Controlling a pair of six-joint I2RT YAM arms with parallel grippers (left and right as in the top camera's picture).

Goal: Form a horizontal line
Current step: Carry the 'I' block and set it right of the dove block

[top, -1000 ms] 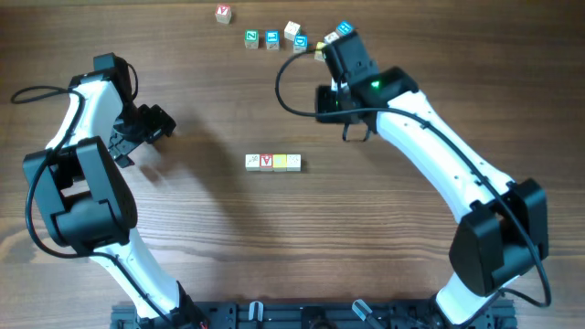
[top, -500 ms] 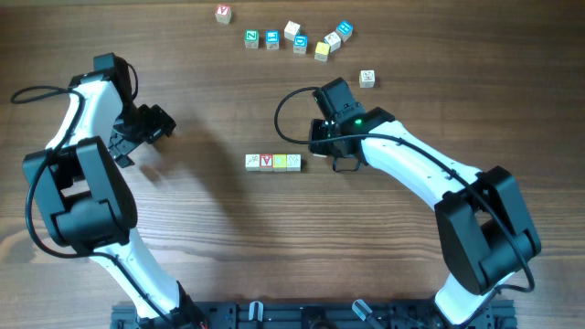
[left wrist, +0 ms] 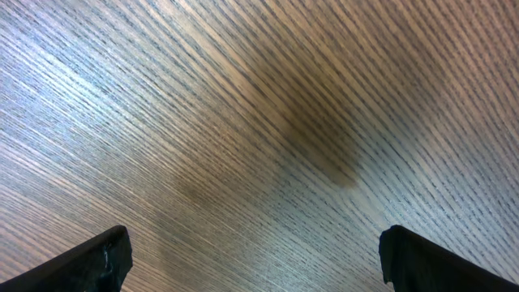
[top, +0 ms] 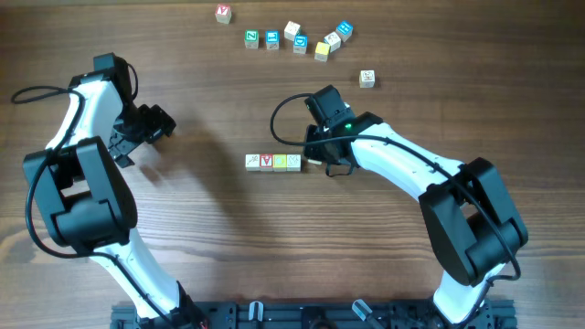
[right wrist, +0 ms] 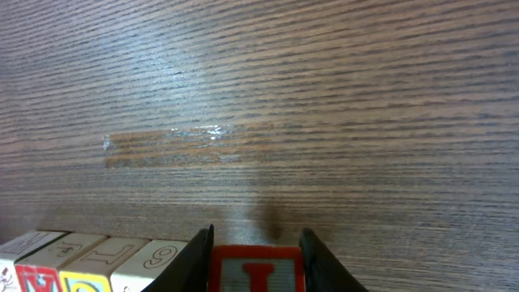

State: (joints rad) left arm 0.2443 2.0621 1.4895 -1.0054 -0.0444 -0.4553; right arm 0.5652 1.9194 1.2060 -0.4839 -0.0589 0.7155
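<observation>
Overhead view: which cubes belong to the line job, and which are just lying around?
Job:
- row of four small wooden letter cubes, mid-table
- red "I" wooden cube, held in the right gripper beside the row's right end

Lying about:
- cluster of mostly blue-lettered wooden cubes at the far edge
- red-lettered wooden cube, apart to their left
- lone cream wooden cube

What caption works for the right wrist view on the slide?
Right gripper holds a red-lettered cube beside the end of the cube row on the wooden table.
</observation>
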